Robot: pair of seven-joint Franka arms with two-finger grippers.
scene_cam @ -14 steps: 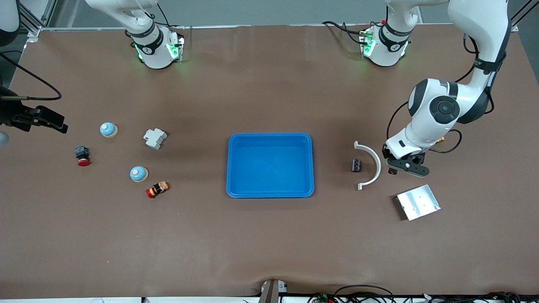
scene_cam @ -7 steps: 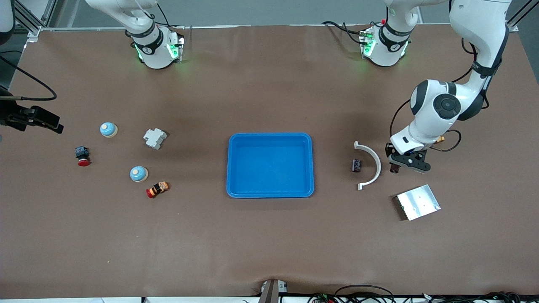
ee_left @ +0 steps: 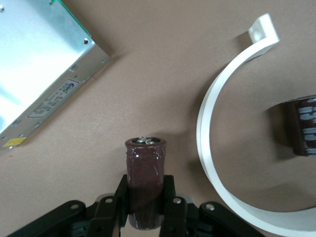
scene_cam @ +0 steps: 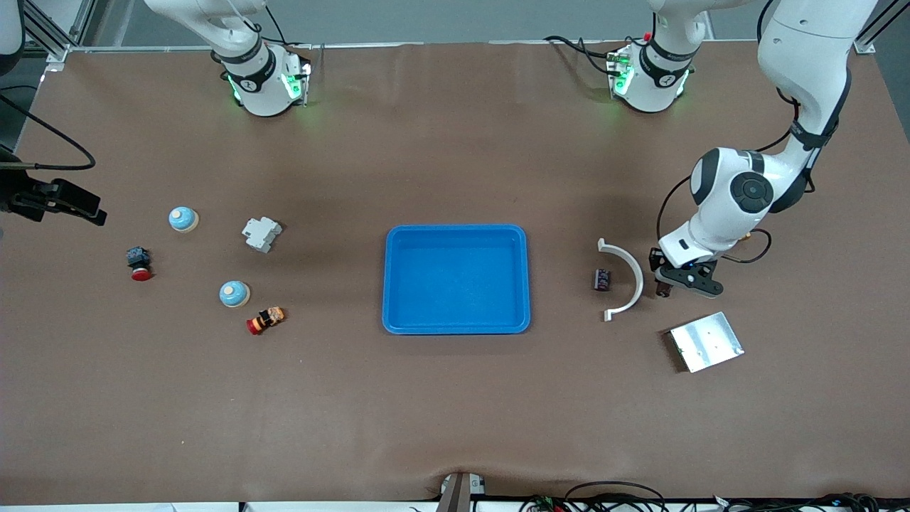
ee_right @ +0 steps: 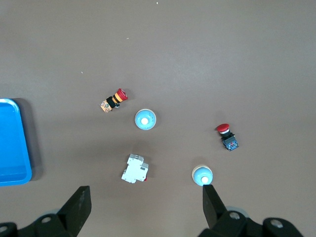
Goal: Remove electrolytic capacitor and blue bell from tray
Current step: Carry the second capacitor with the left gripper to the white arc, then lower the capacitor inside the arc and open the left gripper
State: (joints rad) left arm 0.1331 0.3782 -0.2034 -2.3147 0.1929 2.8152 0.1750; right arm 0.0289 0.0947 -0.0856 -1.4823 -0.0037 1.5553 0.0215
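Since 1 second ago the left hand [scene_cam: 667,286], clamped on the dark-brown cylindrical electrolytic capacitor [ee_left: 144,173], has crept toward the white curved plastic strip [scene_cam: 628,279], well clear of the empty bright-blue rectangular plastic tray [scene_cam: 456,232], while the right hand [ee_right: 145,207] waits wide open.

White curved bracket [scene_cam: 627,279], metal plate [scene_cam: 706,341], white breaker [scene_cam: 261,233], two pushbuttons.
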